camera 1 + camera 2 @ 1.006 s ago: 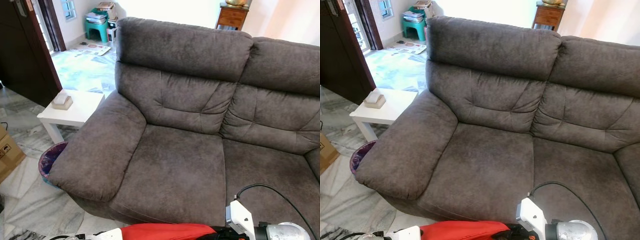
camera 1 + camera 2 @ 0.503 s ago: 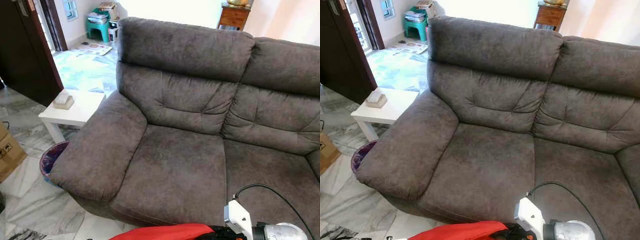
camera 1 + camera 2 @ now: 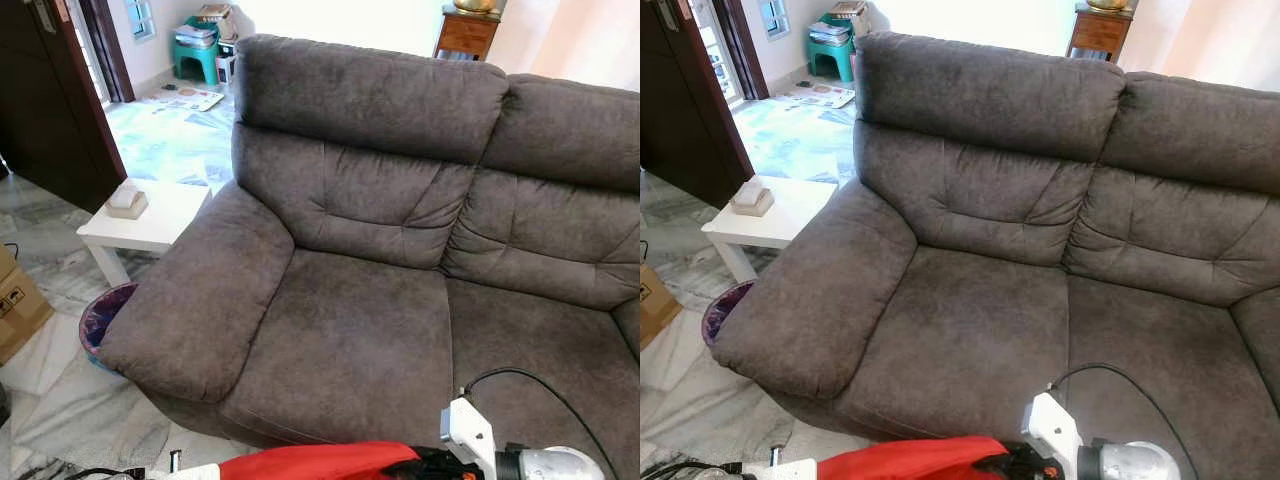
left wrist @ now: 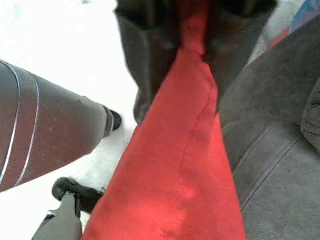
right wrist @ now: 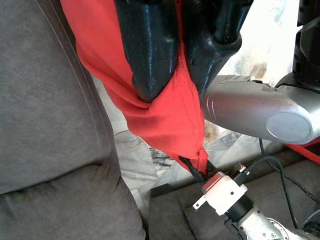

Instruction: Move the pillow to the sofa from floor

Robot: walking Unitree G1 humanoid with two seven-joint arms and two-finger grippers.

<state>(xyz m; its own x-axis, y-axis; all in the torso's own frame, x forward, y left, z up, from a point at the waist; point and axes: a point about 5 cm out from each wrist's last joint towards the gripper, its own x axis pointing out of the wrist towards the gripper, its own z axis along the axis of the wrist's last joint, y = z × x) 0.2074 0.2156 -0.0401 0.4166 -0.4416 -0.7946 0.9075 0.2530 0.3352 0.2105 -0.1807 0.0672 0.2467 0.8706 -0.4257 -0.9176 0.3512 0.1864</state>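
Observation:
A red pillow hangs low in front of the grey-brown sofa, just off its front edge. Both grippers hold it. My left gripper is shut on one edge of the red fabric, with the sofa cushion beside it. My right gripper is shut on the other end of the pillow. The right wrist with its black cable sits over the sofa's front right seat. The seat cushions are bare.
Left of the sofa arm stands a white side table with a small box on it. A purple bin sits below it, and a cardboard box on the marble floor. A dark door is at the far left.
The camera has shifted slightly. The pillow stays low at the sofa's front edge, held by both grippers. The right wrist has drifted a little to the left.

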